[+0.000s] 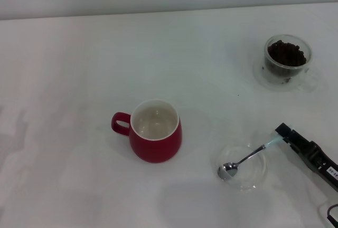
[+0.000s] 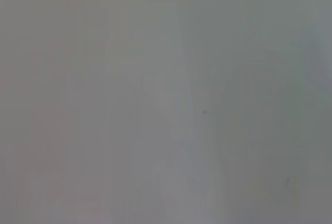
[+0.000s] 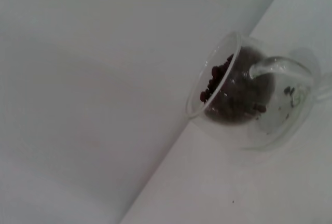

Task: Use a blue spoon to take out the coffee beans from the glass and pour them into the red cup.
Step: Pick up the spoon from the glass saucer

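Now closing on the blue spoon (image 1: 248,157) handle with the right gripper (image 1: 280,133), bowl resting in the dish (image 1: 259,178) at eight o'clock.

The right gripper (image 1: 283,131) reaches in low from the near right, its black fingers closing. The left arm is out of sight.

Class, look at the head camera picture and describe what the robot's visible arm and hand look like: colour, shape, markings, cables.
Only the right hand shows: a black, boxy, elongated body with blocky segments, narrowing to a squared tip. A small white label with dark print sits near its lower end, and a thin dark cable loops at the picture's corner. The left arm is out of view.
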You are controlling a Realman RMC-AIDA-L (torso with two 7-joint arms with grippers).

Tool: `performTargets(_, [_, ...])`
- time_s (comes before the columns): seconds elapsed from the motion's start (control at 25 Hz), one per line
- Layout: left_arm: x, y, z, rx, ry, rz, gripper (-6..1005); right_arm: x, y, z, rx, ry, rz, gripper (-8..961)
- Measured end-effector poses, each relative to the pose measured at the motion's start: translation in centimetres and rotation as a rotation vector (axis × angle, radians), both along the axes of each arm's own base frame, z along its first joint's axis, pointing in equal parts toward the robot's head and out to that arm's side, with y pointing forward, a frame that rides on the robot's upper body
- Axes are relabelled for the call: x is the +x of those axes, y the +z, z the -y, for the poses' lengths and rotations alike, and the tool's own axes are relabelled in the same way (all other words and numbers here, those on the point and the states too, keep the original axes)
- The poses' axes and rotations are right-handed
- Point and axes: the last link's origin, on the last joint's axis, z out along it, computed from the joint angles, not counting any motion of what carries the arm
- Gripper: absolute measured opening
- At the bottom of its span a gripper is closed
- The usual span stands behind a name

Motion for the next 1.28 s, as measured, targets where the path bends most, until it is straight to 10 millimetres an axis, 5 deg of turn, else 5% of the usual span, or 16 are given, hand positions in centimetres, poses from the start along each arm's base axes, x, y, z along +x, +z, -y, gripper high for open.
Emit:
performTargets(0.52, [0.0, -0.2, 0.2, -0.006, 0.002, 0.001, 507, -0.5, 0.0, 0.0, 0.001, 0.035, -0.004, 311])
performTargets(0.96, [0.1, -0.3, 0.3, -0.010, -0.001, 0.005, 506, -0.8, 0.2, 0.2, 0.006, 0.064, -0.003, 147])
performTargets(1.28, [0.1, -0.3, 0.3, -0.008, -0.005, 0.008, 507, -1.3, 1.5, -0.2, 0.061, 0.130, -0.011, 146])
